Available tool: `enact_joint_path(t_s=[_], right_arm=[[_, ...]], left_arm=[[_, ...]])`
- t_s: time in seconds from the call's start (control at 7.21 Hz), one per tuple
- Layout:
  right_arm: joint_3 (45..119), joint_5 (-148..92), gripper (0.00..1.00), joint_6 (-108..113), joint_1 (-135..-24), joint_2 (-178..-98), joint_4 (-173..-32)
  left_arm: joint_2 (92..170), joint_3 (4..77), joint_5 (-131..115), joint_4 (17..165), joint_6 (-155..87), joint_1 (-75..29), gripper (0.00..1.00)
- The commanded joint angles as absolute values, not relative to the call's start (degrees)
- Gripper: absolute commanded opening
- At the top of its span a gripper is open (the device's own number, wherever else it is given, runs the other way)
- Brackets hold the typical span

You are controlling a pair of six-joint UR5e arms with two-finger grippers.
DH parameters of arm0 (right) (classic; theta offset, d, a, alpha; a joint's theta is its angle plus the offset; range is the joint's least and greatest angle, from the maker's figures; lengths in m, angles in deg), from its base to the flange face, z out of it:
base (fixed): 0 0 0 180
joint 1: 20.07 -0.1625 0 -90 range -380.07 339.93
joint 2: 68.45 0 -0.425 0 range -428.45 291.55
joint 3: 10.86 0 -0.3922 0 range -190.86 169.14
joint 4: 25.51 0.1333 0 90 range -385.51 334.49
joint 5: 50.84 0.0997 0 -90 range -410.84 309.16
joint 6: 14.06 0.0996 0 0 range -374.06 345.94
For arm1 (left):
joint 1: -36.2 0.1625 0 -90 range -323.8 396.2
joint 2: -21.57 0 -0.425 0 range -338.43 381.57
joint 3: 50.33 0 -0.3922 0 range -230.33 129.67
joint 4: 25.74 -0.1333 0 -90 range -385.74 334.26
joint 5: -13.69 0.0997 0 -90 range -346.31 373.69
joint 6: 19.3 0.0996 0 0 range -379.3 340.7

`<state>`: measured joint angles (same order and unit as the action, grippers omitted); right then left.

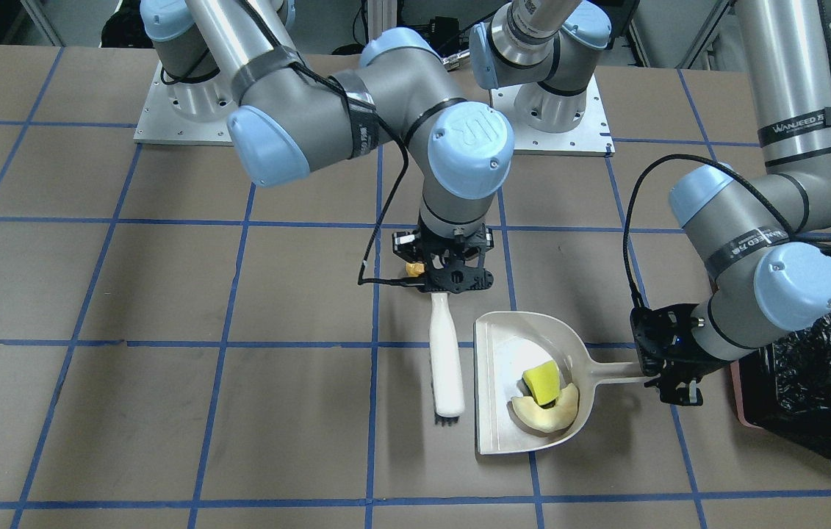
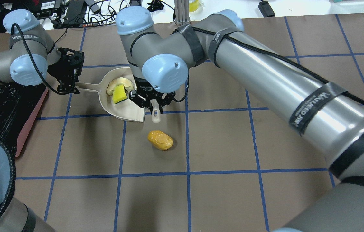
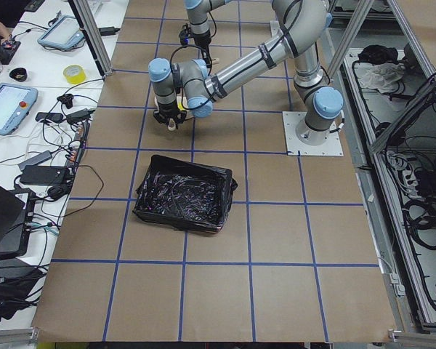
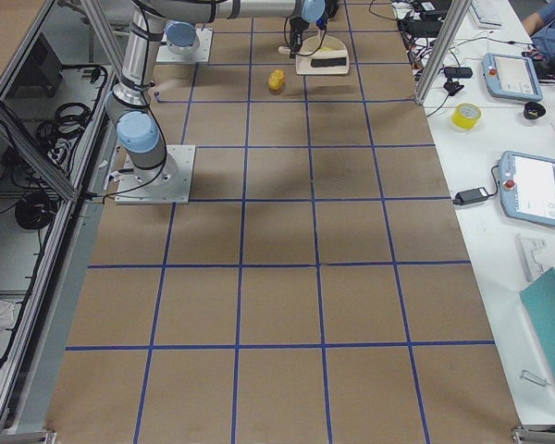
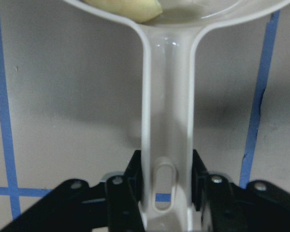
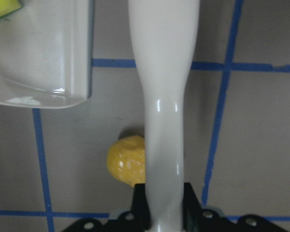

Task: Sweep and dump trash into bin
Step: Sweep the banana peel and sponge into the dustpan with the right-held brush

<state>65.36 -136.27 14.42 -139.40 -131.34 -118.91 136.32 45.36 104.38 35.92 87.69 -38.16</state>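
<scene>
Where the dustpan's handle [image 5: 166, 121] runs back to the wrist, the left fingers [image 5: 134, 181] are closed narrowly on it, one on each side of its slotted end, touching it. The right fingers [image 6: 139, 202] are likewise closed narrowly on the upper end of the brush [image 1: 446, 360]. Its white handle points away from the robot and its dark bristles [image 1: 446, 421] are at the far tip.

Count, tools: one dustpan [image 1: 496, 397], held above the desk [image 1: 165, 294]; one brush, just beside the pan's open mouth.

Count, trash: three pieces.
- Yellow wedge [image 1: 541, 380]: inside the pan, near its middle.
- Cream crescent [image 1: 544, 417]: inside the pan, touching the wedge and curving around it.
- Orange-brown lump [image 2: 160, 140]: on the bare desk, outside the pan, on the robot's side of the right wrist. In the right wrist view it sits just behind the brush handle. It does not touch the brush.

Count, bin: one. The bin [image 3: 182, 195] is pink with a crinkled black liner and stands on the desk beyond the left arm, apart from the pan. No trash is visible in it.
</scene>
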Motion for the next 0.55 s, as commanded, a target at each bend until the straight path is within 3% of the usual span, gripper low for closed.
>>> enact_joint_path(t_s=[0.0, 0.42], right_arm=[[77.3, -137.4, 0.00, 21.0, -137.1, -144.2, -115.6], [92.1, -132.5, 0.00, 33.3, -137.4, -150.5, -118.8]], left_arm=[[130.9, 52.8, 107.1, 36.4, 90.7, -36.9, 0.08], [122.5, 64.2, 107.3, 33.9, 91.0, -34.4, 0.08]])
